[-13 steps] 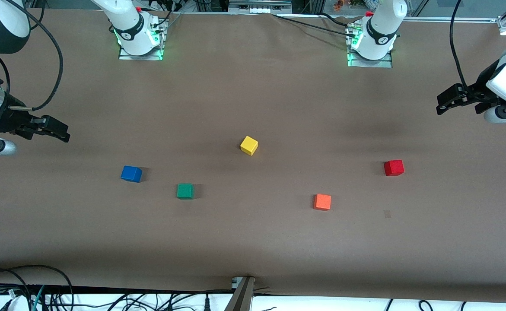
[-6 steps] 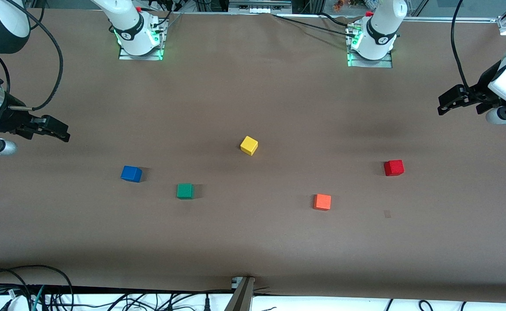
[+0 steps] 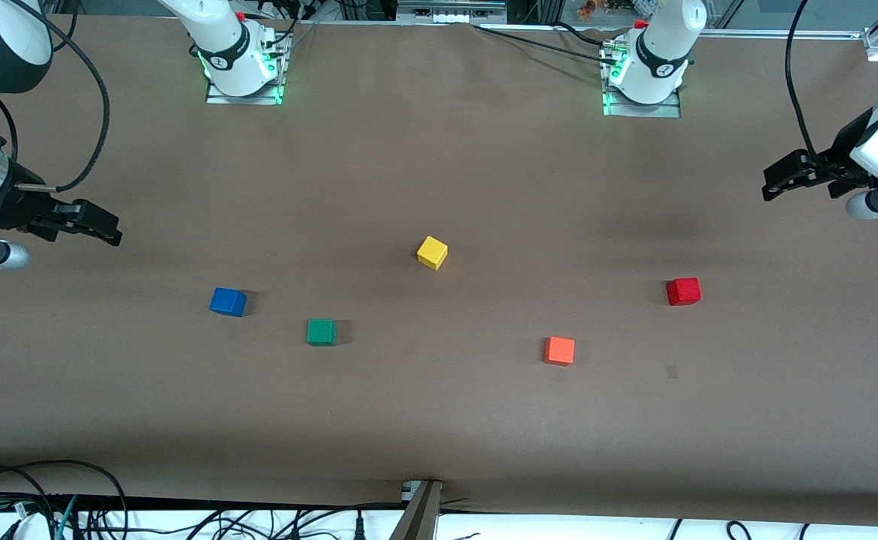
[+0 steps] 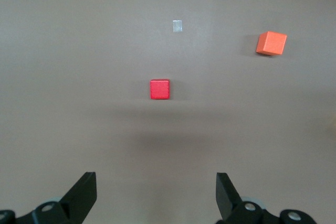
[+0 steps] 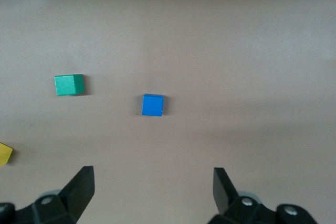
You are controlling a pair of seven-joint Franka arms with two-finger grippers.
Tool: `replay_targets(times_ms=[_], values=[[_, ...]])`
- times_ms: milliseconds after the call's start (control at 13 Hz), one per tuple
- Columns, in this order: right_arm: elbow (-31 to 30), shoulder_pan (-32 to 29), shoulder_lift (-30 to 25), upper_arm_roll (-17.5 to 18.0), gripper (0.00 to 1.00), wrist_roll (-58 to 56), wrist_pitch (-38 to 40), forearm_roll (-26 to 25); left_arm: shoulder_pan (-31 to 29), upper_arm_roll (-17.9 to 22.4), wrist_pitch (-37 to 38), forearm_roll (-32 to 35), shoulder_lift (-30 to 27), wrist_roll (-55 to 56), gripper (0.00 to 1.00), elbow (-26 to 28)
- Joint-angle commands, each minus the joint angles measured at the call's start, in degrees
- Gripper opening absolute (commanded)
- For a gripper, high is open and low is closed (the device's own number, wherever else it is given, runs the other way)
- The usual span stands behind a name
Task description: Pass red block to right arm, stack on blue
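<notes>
The red block (image 3: pixel 683 291) (image 4: pixel 160 89) lies on the brown table toward the left arm's end. The blue block (image 3: pixel 227 301) (image 5: pixel 153 105) lies toward the right arm's end. My left gripper (image 3: pixel 770 184) (image 4: pixel 156 192) hangs open and empty over bare table at its own end, with the red block ahead of its spread fingers. My right gripper (image 3: pixel 111 229) (image 5: pixel 152 190) is open and empty too, over bare table at its end, with the blue block ahead of it.
A yellow cube (image 3: pixel 432 253) sits mid-table. A green cube (image 3: pixel 322 331) (image 5: pixel 69 84) lies beside the blue block. An orange cube (image 3: pixel 559 350) (image 4: pixel 271 43) lies nearer the front camera than the red block. A small grey mark (image 3: pixel 672 371) is on the table.
The left arm's wrist has drifted slightly toward its own end of the table and away from the bases. The right arm and all cubes have stayed put.
</notes>
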State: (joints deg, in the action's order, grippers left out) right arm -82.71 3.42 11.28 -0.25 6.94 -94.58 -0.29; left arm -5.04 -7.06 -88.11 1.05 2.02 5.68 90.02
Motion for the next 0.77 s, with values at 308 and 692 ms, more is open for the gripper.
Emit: replay_targets(times_ms=[308, 692], values=[[0.4, 0.2, -0.5, -0.1, 1.00, 0.6, 2.0, -0.5, 0.1, -0.8, 0.5, 1.1, -0.2, 0.0, 1.00, -1.1], [0.4, 0.2, -0.5, 0.0, 1.00, 0.7, 2.0, -0.4, -0.1, -0.8, 0.5, 0.8, 0.1, 0.0, 1.00, -1.1]])
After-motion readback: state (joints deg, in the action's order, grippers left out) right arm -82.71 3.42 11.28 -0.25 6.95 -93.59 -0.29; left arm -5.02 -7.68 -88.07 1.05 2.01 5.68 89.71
